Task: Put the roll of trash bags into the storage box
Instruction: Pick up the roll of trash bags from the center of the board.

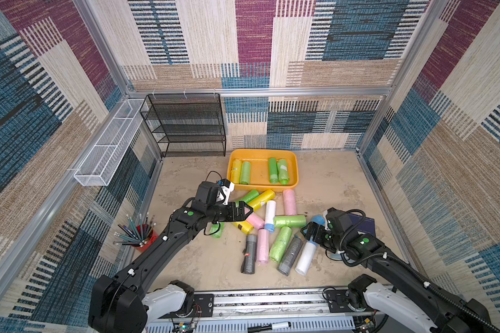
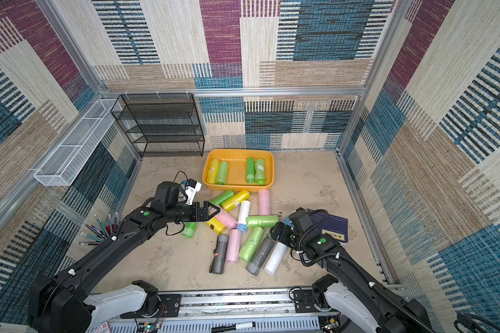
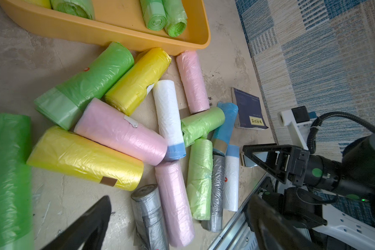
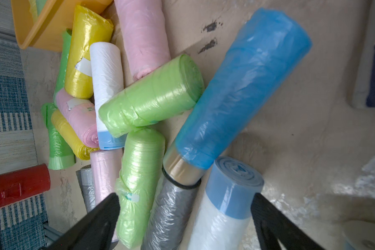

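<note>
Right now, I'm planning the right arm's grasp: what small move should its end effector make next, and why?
Probably centre the open right end effector over the white blue-banded roll: its fingers span that and the grey roll, so closing might catch two.

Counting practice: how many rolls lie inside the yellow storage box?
4: yellow roll, green roll at left in the storage box; slim green roll, labelled green roll right of centre.

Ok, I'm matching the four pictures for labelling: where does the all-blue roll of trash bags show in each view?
In a top view: the blue roll, right of the green roll, partly hidden.
In a top view: same place, only a sliver shows.
Left wrist: between the green roll and the dark booklet.
Right wrist: large, across the middle.
Shared landmark: the orange storage box, in all four.
</note>
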Robot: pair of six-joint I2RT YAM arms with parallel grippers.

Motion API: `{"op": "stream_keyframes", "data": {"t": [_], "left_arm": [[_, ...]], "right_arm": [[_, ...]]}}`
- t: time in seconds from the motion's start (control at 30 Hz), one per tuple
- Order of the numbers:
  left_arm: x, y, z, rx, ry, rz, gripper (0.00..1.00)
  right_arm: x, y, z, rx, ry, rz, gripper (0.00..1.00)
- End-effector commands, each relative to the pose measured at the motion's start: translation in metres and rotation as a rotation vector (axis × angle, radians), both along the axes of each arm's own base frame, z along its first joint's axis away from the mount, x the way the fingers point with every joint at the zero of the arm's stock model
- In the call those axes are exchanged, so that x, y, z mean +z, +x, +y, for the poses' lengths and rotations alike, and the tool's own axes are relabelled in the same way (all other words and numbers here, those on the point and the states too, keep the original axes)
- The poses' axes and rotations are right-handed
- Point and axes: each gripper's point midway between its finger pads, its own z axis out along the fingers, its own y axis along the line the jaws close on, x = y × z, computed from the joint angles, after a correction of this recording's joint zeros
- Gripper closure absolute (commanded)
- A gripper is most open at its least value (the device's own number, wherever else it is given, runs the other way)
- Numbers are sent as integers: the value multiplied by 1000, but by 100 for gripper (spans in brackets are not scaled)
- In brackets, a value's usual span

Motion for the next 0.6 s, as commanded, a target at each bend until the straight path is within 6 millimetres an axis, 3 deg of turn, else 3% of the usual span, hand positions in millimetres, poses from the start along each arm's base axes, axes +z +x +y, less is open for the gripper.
{"op": "stream_keyframes", "data": {"t": [0.0,0.57], "left_arm": [[-1,2,1,-2,15,-16,0],[-6,3,0,-4,19,1,1]], "right_arm": [[-8,-10,-6,-33,-9,52,7],[-34,-23,2,-19,1,125,23]]}}
